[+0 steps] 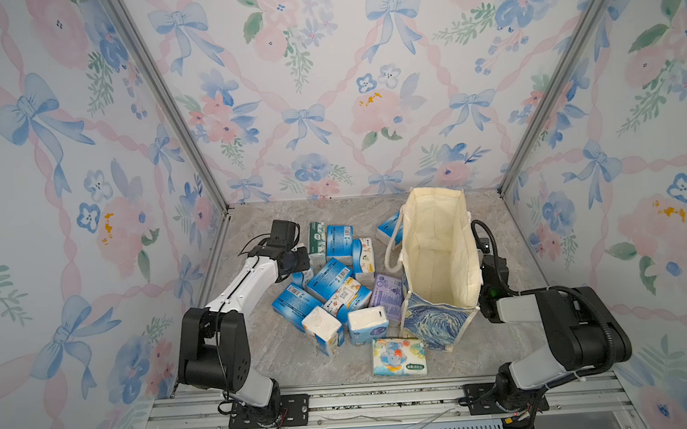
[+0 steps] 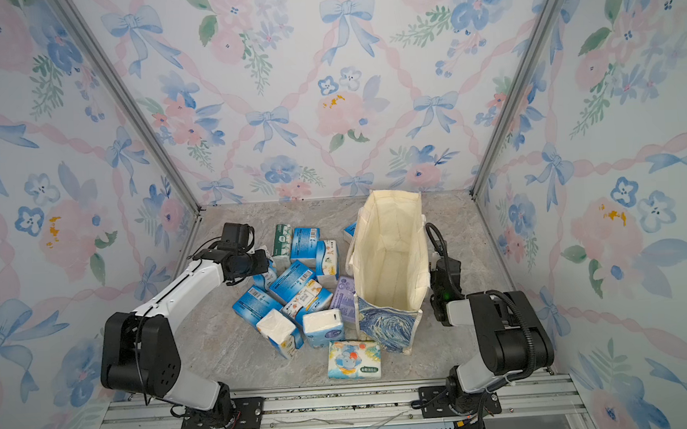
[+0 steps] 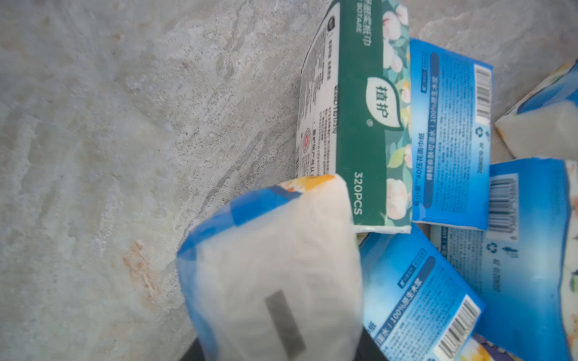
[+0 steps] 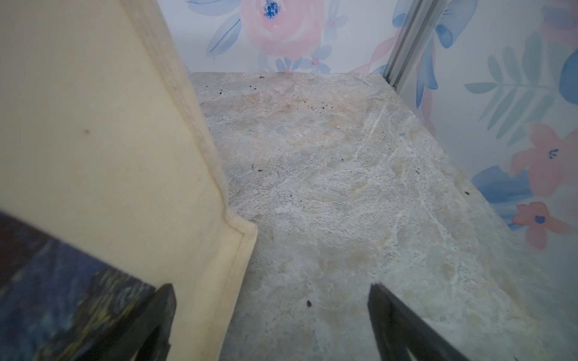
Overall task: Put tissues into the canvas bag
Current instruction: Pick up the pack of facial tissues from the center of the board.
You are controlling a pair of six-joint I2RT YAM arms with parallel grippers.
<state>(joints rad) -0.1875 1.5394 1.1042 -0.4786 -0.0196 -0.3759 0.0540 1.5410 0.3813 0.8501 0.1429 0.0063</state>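
The canvas bag (image 1: 433, 234) stands open on the table (image 1: 276, 350), at three o'clock of the heaped tissues (image 1: 329, 279); the left tool (image 1: 300, 264) sits at the heap's nine o'clock edge; only its wrist view shows it closed on a blue-and-white pack (image 3: 275, 265); the right tool (image 4: 272, 286), spread wide and empty beside the bag's outer wall, shows clearly only in its wrist view.

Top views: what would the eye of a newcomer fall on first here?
The cream canvas bag stands open and empty right of centre on the marble table, its blue swirling print towards the camera. To its left lies a jumbled heap of tissue packs, mostly blue-and-white, with a flat cartoon-print pack nearest the camera.
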